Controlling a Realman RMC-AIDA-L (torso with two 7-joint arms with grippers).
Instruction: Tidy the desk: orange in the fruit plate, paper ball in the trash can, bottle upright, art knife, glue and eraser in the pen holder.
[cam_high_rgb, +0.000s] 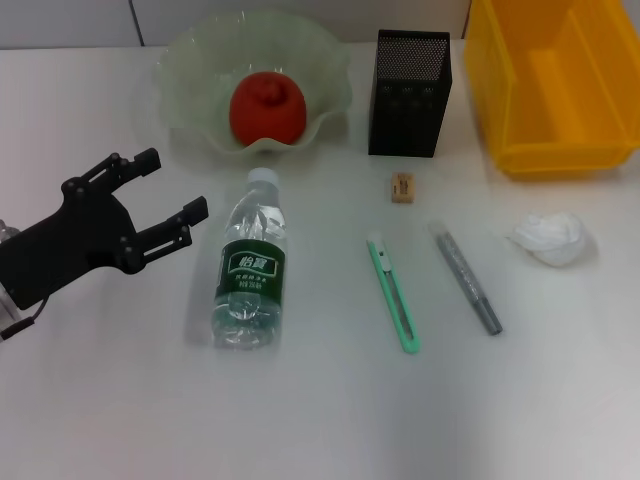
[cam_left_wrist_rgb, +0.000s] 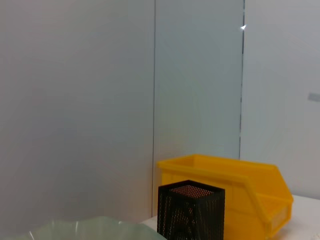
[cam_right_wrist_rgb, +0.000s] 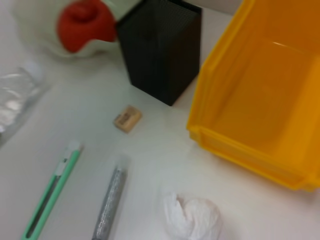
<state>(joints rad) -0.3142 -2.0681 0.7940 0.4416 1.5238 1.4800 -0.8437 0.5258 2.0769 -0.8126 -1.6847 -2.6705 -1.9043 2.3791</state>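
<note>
Across the white bench (cam_high_rgb: 320, 420) everything is laying itself out in plain sight, and biggest of all, the yellow trash can (cam_high_rgb: 560, 85) is sitting at the far right corner, gaping open. Next, the pale green fruit plate (cam_high_rgb: 190, 90) is sitting far left of centre, and the orange (cam_high_rgb: 267, 108) is already resting inside it. Over on the near left, the left tool (cam_high_rgb: 168, 198) is hovering well above the bench, fingers spread wide, gripping nothing, just beside the bottle (cam_high_rgb: 250, 265), which is lying on its side with its cap pointing toward the plate. The black mesh pen holder (cam_high_rgb: 411, 92) is standing upright between plate and trash can. Right of the bottle, the green art knife (cam_high_rgb: 393, 293) and the grey glue (cam_high_rgb: 465, 276) are lying flat, side by side but apart. The paper ball (cam_high_rgb: 551, 238) is sitting near the trash can. Smallest, the eraser (cam_high_rgb: 402, 187) is lying just in front of the holder. The right tool is showing nowhere.
</note>
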